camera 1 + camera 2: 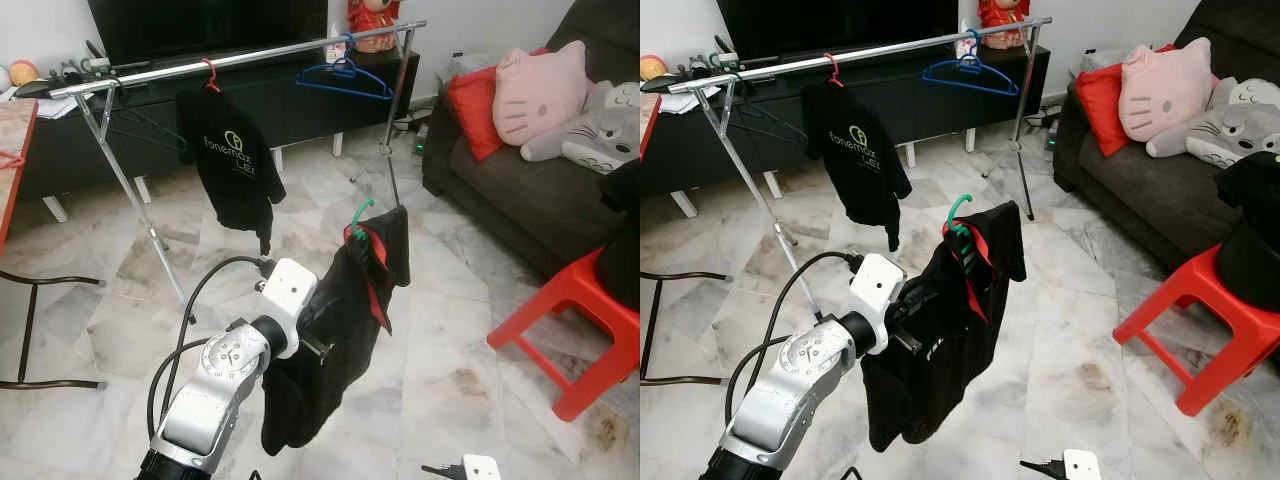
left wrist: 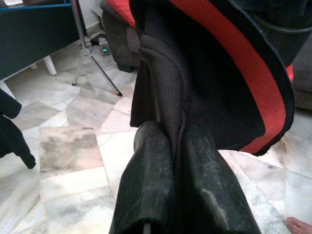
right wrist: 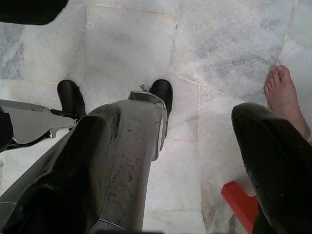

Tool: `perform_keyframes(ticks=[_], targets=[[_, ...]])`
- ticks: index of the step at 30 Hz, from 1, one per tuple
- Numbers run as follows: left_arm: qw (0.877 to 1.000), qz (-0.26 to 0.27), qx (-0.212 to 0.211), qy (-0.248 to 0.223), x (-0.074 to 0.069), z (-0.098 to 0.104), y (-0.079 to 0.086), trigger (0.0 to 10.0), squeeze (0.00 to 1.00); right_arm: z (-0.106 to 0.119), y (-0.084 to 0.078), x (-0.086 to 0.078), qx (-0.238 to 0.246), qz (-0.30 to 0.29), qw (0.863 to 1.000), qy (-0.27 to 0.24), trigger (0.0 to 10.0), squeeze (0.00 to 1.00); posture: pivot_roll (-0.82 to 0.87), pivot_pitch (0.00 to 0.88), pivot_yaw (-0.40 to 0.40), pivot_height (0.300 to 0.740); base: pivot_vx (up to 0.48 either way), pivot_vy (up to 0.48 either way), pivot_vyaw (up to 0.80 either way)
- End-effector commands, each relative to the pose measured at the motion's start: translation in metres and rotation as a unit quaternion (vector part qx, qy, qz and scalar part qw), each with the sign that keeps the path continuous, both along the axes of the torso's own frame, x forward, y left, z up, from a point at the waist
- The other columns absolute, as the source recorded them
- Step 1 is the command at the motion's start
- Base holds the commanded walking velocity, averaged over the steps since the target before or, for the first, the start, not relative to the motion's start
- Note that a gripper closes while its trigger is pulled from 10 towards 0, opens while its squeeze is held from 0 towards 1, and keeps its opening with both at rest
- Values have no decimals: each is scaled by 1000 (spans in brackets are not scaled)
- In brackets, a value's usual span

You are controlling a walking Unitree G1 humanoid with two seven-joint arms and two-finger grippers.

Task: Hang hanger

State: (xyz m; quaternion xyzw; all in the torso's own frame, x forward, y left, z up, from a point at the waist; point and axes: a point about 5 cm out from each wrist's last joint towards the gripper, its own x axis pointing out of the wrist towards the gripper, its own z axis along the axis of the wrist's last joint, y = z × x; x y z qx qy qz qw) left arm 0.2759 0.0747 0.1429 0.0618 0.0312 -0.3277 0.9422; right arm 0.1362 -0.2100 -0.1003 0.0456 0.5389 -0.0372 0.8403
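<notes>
Black-and-red garment (image 1: 340, 330) on green hanger (image 1: 358, 218), pinched in the closed left hand (image 2: 178, 161), well short of the silver rail (image 1: 240, 58). Robot should raise the hook above the rail gap, then lower. Right hand (image 3: 195, 161) idle, open

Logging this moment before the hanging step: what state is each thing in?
Left gripper: shut on black garment, held up short of the rail.
Green hanger: inside that garment, hook free, not hung.
Rail: level on its stand.
Black T-shirt: hanging from rail on red hanger.
Blue hanger: on rail, bare.
Right gripper: open, low, pointing at floor.
</notes>
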Motion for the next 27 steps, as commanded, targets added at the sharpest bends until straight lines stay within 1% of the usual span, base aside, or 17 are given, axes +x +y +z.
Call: perform_keyframes(ticks=[1, 4, 9, 27], targets=[[1000, -10, -4, -19, -1, 8, -2, 10000, 0, 2, 3, 6, 13, -2, 1000, -19, 10000, 0, -10, 0, -14, 740, 0, 0, 0], [1000, -10, -4, -19, -1, 8, -2, 10000, 0, 2, 2, 6, 9, 10, 1000, -14, 10000, 0, -9, 0, -15, 740, 0, 0, 0], [1000, -10, -4, -19, -1, 9, -2, 10000, 0, 3, 3, 8, 19, -6, 999, -28, 10000, 0, -8, 0, -15, 740, 0, 0, 0], [1000, -12, -4, -19, -2, 9, -2, 10000, 0, 3, 4, 8, 21, -3, 999, -25, 10000, 0, -9, 0, -14, 740, 0, 0, 0]])
